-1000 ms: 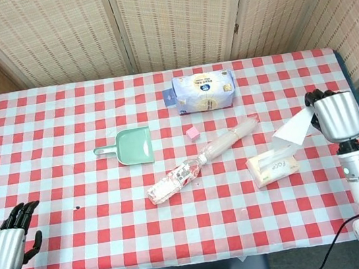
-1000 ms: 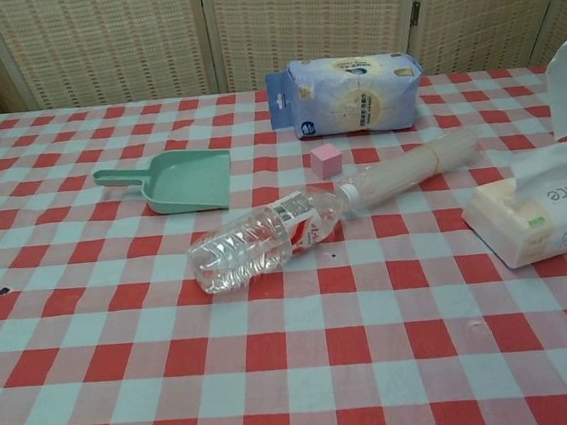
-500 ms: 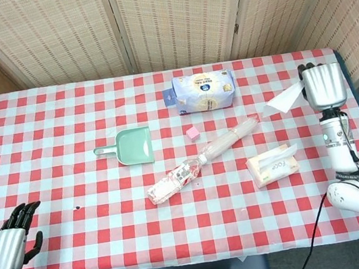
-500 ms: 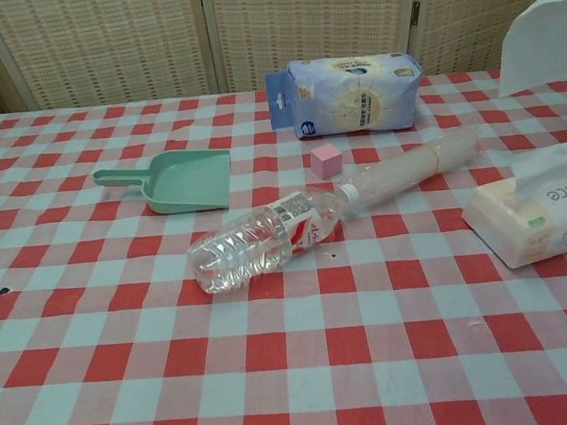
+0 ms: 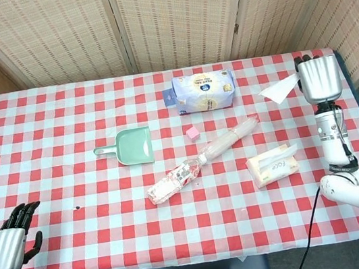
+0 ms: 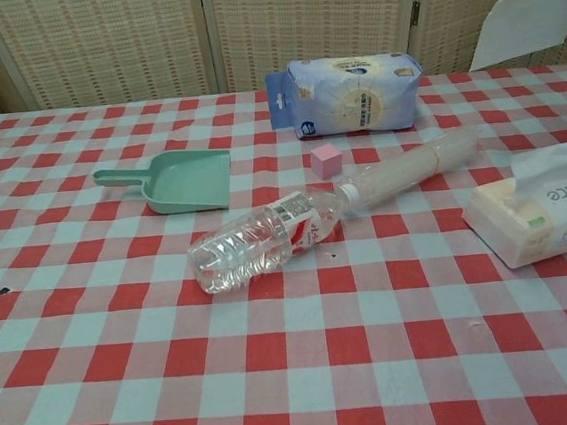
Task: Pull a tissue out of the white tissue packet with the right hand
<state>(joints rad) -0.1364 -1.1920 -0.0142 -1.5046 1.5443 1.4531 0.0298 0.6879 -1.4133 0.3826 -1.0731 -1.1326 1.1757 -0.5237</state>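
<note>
The white tissue packet [image 5: 273, 167] [image 6: 544, 221] lies on the table's right side, with another tissue poking out of its top. My right hand [image 5: 319, 78] is raised well above and behind the packet, at the right edge of the head view. It holds a white tissue [image 5: 280, 90] [image 6: 527, 8] that hangs free in the air, clear of the packet. The hand itself is outside the chest view. My left hand [image 5: 8, 241] is held raised at the near left corner, holding nothing, fingers apart.
A clear plastic bottle [image 5: 174, 179] and a long clear sleeve [image 5: 229, 139] lie across the middle. A green dustpan [image 5: 129, 146], a small pink cube [image 5: 193, 132] and a blue-white bag [image 5: 203, 92] sit further back. A folding screen stands behind the table.
My right hand moved back, carrying the tissue further away from the packet. A fresh tissue still sticks up from the packet. The left hand stayed still.
</note>
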